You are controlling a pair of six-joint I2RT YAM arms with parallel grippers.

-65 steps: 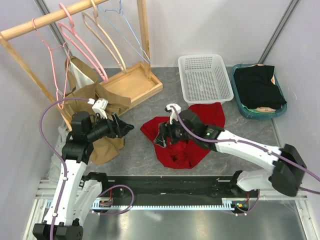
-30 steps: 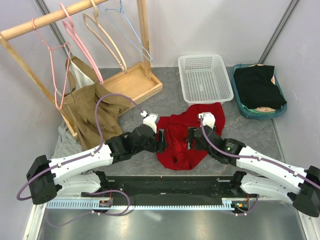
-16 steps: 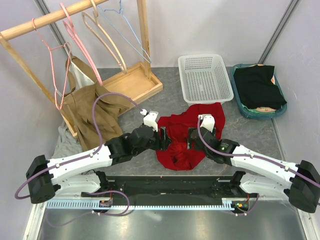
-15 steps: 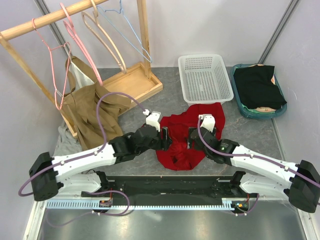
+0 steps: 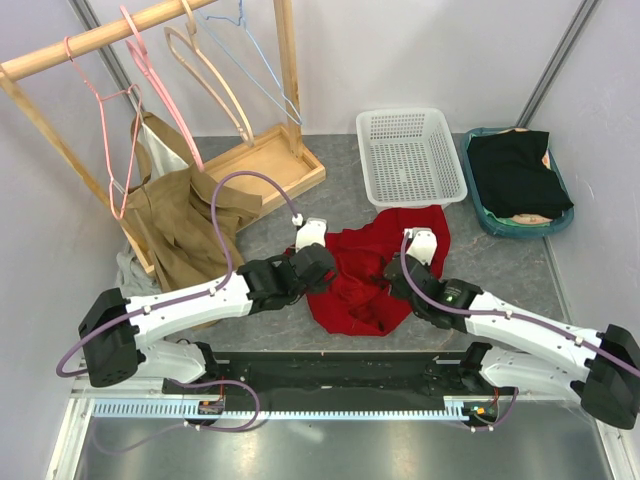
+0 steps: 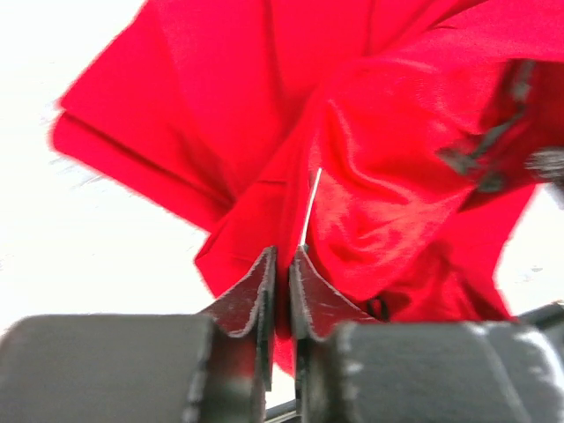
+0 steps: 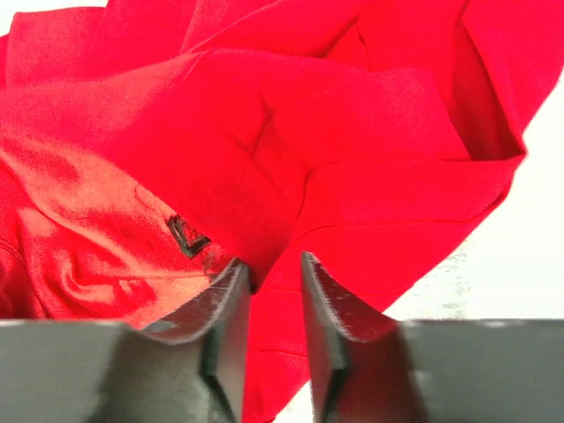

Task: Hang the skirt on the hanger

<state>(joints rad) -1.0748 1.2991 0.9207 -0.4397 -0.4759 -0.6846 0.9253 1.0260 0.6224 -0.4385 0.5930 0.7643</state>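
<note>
The red skirt lies in a crumpled heap on the grey counter. It is near the front edge, between the two arms.

The left end effector is at the skirt's left edge. In the left wrist view its two fingers are squeezed almost together. A thin fold of red cloth is pinched between them, so it is grasping the red skirt.

The right end effector is at the skirt's right side. In the right wrist view its fingers stand a little apart. A fold of red cloth touches only the left one, so it is not yet grasping the red skirt.

A small black mark, shaped like a corner, sits on a shiny part of the cloth. It is too small to read.

The hangers are pink, tan and blue. They hang on a wooden rail at the back left, well apart from the skirt. Brown clothes lie in a heap under the rail.

A white basket stands just behind the skirt. Beside it on the right is a teal tub with black cloth in it.
</note>
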